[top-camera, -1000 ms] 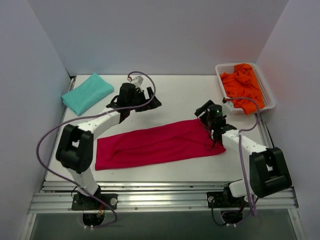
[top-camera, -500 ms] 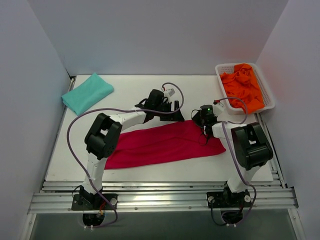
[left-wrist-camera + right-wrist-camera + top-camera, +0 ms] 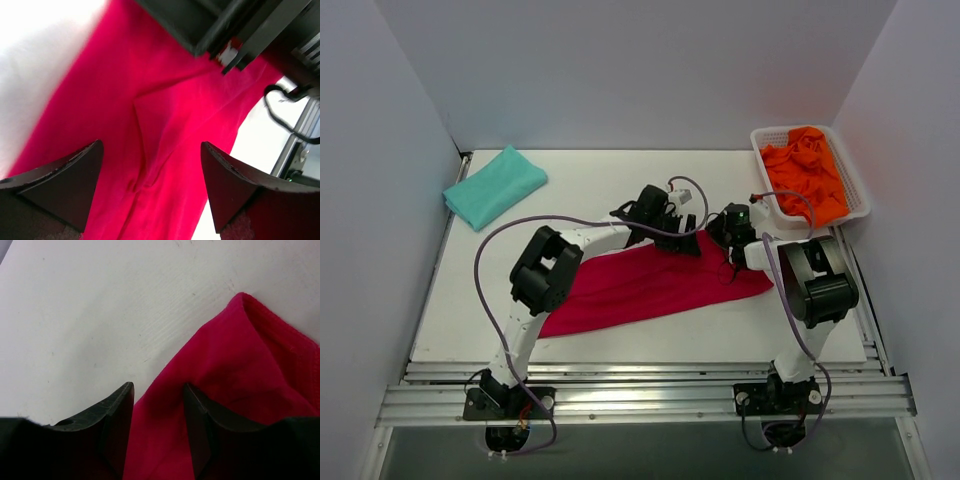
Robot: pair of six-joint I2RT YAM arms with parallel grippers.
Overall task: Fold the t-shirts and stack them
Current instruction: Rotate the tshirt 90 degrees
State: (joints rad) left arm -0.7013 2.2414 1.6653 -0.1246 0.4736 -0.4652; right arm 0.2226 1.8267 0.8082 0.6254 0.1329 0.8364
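The red shirt is lying in a long folded strip across the middle of the table. The left gripper is hovering over its right part with the fingers standing wide. The right gripper is at the shirt's right end, fingers narrow, the cloth edge between them; I cannot tell if they are pinching it. The teal shirt is lying folded far left, and the orange shirts are sitting in the basket.

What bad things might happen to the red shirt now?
The left claw and the right claw hang very close together and might bump. The right claw straddles only the very edge of the red shirt, so the cloth might slip out. The shirt lies slanted and creased, so the fold may come out crooked.
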